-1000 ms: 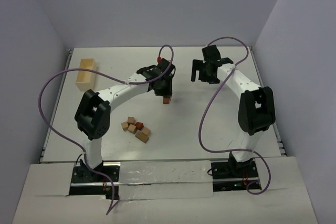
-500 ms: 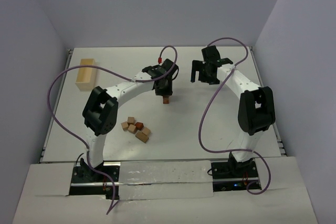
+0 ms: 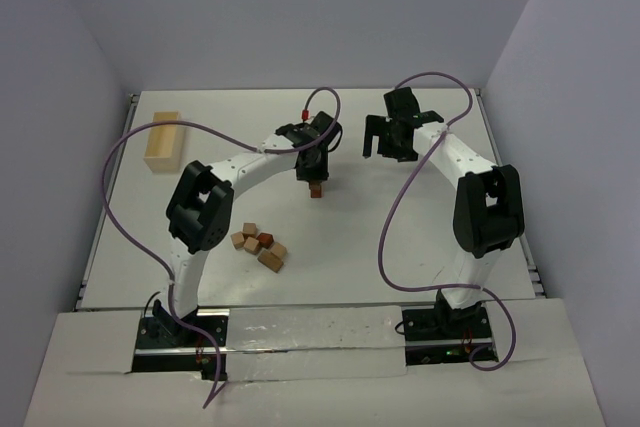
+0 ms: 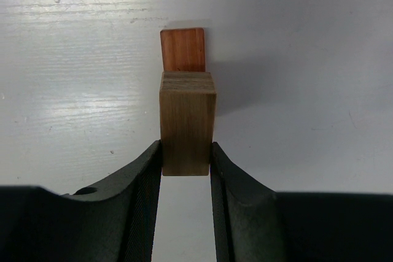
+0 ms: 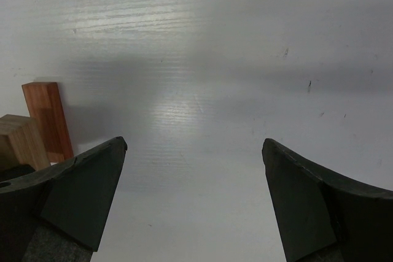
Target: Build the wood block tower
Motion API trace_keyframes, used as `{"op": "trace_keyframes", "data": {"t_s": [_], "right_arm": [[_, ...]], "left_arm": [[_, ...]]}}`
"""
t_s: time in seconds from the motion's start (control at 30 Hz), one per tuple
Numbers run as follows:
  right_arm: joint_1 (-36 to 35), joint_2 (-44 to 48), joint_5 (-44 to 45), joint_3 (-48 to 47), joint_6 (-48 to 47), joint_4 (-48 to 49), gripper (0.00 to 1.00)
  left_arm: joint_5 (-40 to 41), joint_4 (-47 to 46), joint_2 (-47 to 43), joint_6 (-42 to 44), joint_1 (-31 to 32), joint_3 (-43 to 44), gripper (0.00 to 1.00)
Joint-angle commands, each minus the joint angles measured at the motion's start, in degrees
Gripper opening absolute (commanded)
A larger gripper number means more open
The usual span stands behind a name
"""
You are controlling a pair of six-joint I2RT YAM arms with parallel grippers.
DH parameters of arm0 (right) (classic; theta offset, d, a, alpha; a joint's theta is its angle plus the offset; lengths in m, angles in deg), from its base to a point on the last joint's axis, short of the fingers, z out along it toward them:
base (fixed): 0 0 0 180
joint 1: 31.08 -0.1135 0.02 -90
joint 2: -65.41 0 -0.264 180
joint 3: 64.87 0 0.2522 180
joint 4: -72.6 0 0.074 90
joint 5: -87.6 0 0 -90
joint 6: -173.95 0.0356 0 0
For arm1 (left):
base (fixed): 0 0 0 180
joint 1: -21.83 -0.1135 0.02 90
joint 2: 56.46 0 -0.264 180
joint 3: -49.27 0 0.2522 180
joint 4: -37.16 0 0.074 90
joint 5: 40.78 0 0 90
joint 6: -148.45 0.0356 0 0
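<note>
My left gripper [image 3: 316, 177] [image 4: 186, 146] is shut on a tan wood block [image 4: 187, 124] and holds it by its sides at the middle of the table. Just beyond it a reddish-brown block [image 4: 183, 49] stands upright on the table, also visible from the top [image 3: 316, 191] and in the right wrist view [image 5: 46, 121]. I cannot tell whether the two blocks touch. Several loose wood blocks [image 3: 260, 245] lie in a pile nearer the left arm. My right gripper [image 3: 390, 145] [image 5: 193, 145] is open and empty, to the right of the standing block.
A larger pale wooden box [image 3: 163, 141] lies at the far left of the white table [image 3: 420, 237]. Purple cables loop over both arms. Walls enclose the table on the left, back and right.
</note>
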Motion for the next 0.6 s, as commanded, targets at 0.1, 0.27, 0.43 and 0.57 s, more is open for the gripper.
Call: {"op": "trace_keyframes", "data": {"t_s": [0.1,0.27,0.43,0.57], "right_arm": [[0.0,1.89,-0.38,0.53,0.49,1.17,1.0],[0.0,1.72,-0.54,0.36,0.43,1.26,1.0],[0.0,1.42,-0.64,0.33,0.5,1.26,1.0],[0.0,1.11,-0.89,0.18,0.5,1.17,1.0]], "left_arm": [[0.2,0.53,0.81,-1.61,-0.56,4.07,0.0],[-0.64,0.7,1.39,-2.44,-0.56,4.48,0.0],[-0.77,0.77,1.5,-2.98,-0.56,4.6,0.0],[-0.54,0.7,1.6,-3.13,-0.56,4.76,0.0]]}}
